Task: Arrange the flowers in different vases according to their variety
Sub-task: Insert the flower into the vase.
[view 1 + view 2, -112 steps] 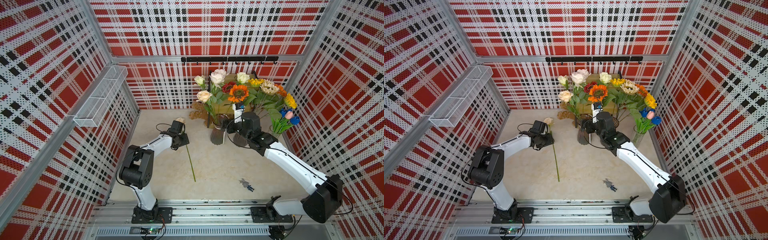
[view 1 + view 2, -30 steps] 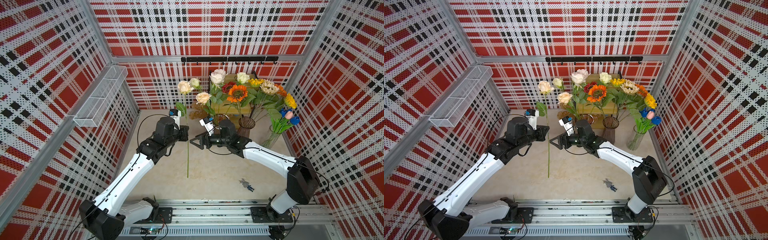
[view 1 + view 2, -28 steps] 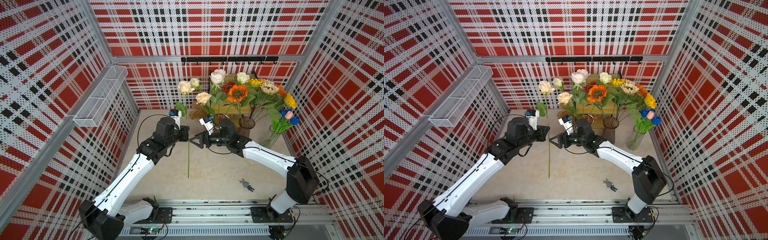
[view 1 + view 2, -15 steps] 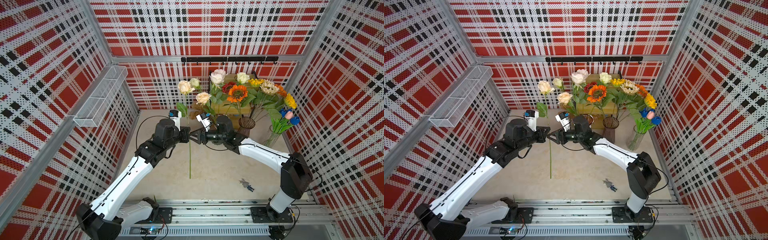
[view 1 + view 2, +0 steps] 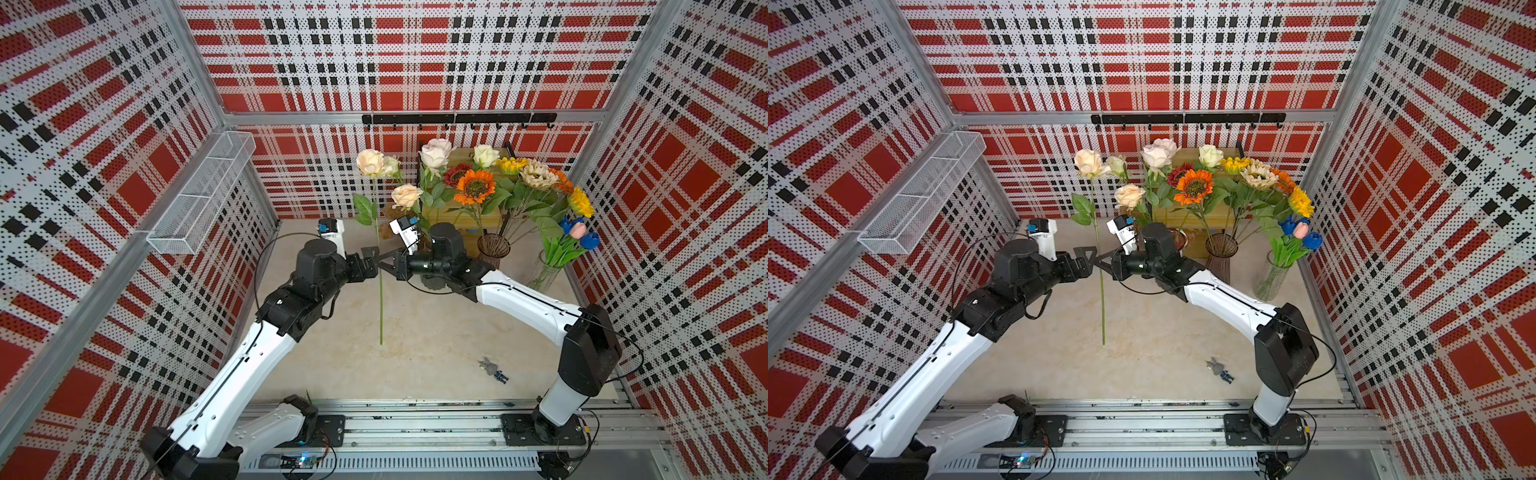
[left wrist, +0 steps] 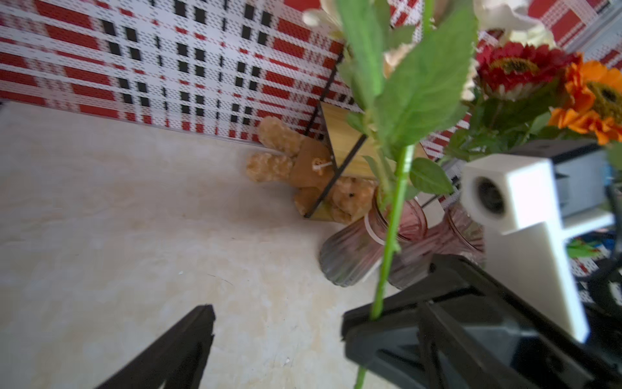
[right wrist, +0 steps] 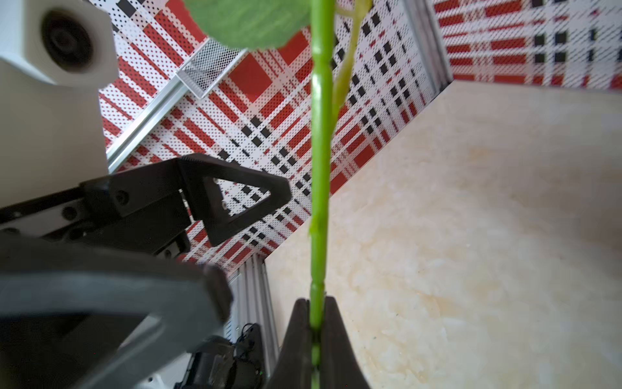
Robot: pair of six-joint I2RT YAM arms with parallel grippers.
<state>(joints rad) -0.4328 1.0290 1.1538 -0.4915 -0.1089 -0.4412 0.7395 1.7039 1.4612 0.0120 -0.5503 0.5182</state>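
The right pincer is clamped on the stem of the cream rose, upright over the desk centre. The left pincer, spread wide, sits at its 9 o'clock.

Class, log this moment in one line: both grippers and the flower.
cream rose: upright, bloom up | right gripper: shut on its stem | left gripper: open, beside the stem
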